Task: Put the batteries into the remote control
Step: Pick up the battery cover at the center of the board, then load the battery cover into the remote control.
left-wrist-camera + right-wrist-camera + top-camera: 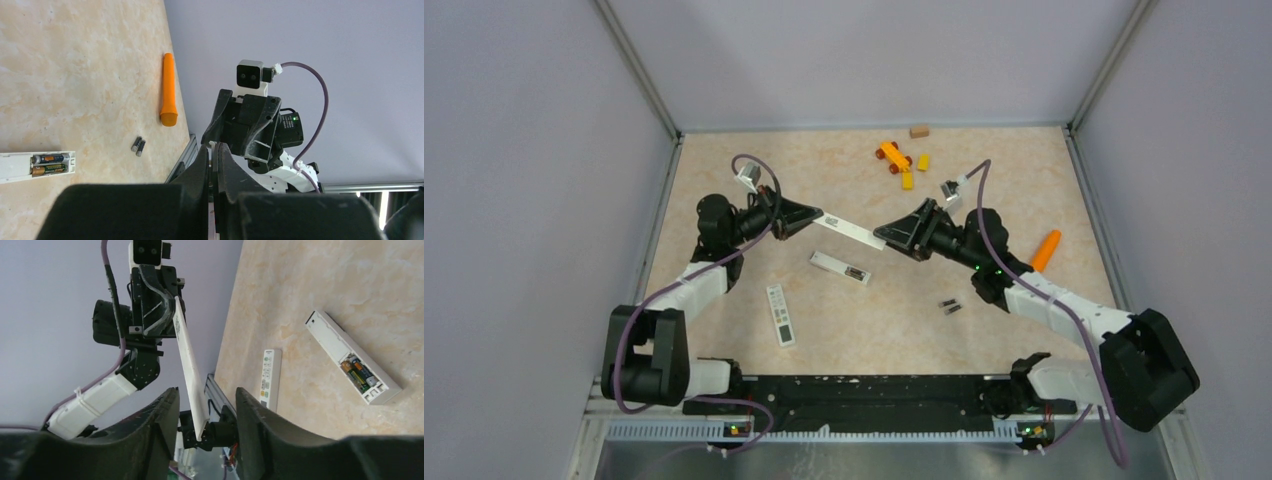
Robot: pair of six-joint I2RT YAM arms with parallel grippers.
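Status: long slim white plastic remote control [839,266] lies on beige table [984,190], bay open w/ two cells [360,373] seated; two loose dark cylindrical batteries [949,305] side by side; thin white back cover [852,231] off, pinched by left gripper [819,216], right gripper [882,237] jaws spread round its far end, so refit prob. remains.

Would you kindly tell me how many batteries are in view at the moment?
4: two loose batteries lie side by side near the orange stick; two fitted batteries sit in the open compartment of the remote control. More may be hidden.
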